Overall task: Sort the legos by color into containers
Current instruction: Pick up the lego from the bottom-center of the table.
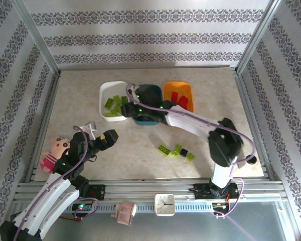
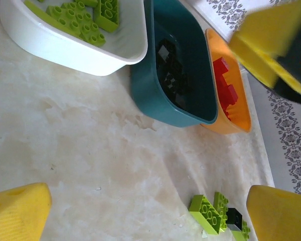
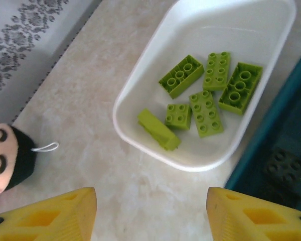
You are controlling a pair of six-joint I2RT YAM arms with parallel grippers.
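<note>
top external has the right gripper [image 1: 129, 95] stretched out to where the white tub [image 1: 104, 91] meets the teal tub [image 1: 151, 92]. its fingers are parted and nothing sits between them. through the right wrist camera, six green legos [image 3: 205, 113] lie in the white tub [image 3: 133, 100] just ahead of the gripper [image 3: 150, 211]. the teal tub [image 3: 273, 145] is ahead to its right and the doll [image 3: 5, 160] is off to its left.

the left gripper [image 1: 101, 131] hangs nearer the bases, close to the doll [image 1: 55, 150]. it is spread wide and holds nothing. through its wrist camera the gripper [image 2: 148, 216] is over bare table [image 2: 90, 150], with all three tubs ahead of it. the white tub [image 2: 65, 50] holds green, the teal tub [image 2: 155, 100] holds black legos [image 2: 173, 75], and the orange tub [image 2: 238, 125] holds red legos [image 2: 226, 85].

a few loose legos [image 2: 210, 213] lie on the table to the left gripper's right. from above [image 1: 176, 150] they look like three green and one black, i think.
</note>
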